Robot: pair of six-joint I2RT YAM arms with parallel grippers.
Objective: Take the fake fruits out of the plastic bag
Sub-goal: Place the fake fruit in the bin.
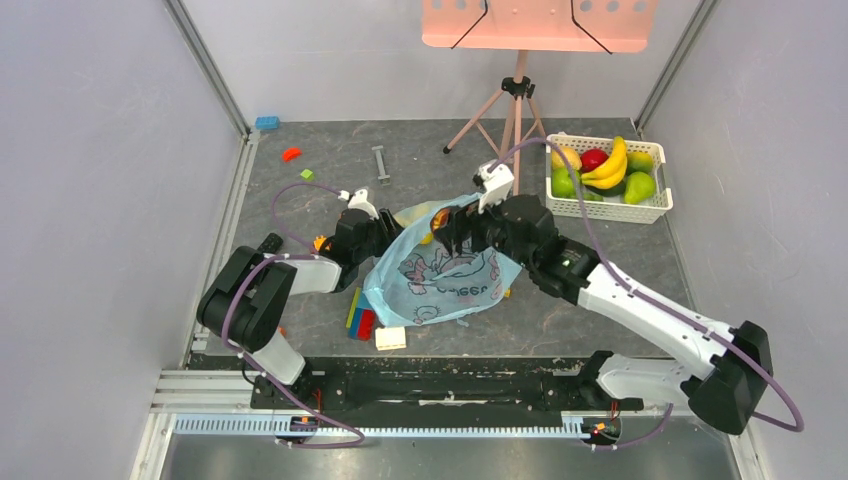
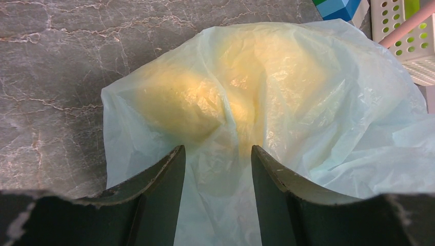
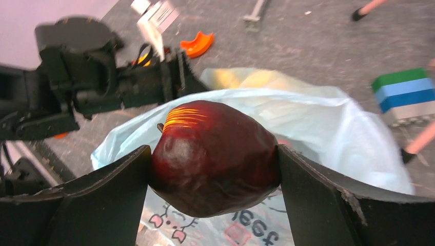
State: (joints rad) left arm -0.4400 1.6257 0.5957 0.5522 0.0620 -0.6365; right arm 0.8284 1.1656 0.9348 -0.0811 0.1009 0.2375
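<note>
right tool (image 3: 214, 154) pinches a dark maroon fruit (image 3: 215, 174) between widely spread fingers, over the light-blue plastic bag (image 1: 440, 285) crumpled near the middle of the grey surface (image 1: 420, 150). left tool (image 2: 218, 154) is at the bag's left side, fingers part-way apart with bag film between them; cannot tell if it grips. a yellow fruit (image 2: 174, 97) shows through the film. a white basket (image 1: 655, 212) stands near the far right corner.

You've got one crinkly light-blue plastic bag (image 1: 450, 275), one glossy maroon rounded fruit (image 3: 215, 159), one white slotted basket (image 1: 610, 209) far right.
</note>
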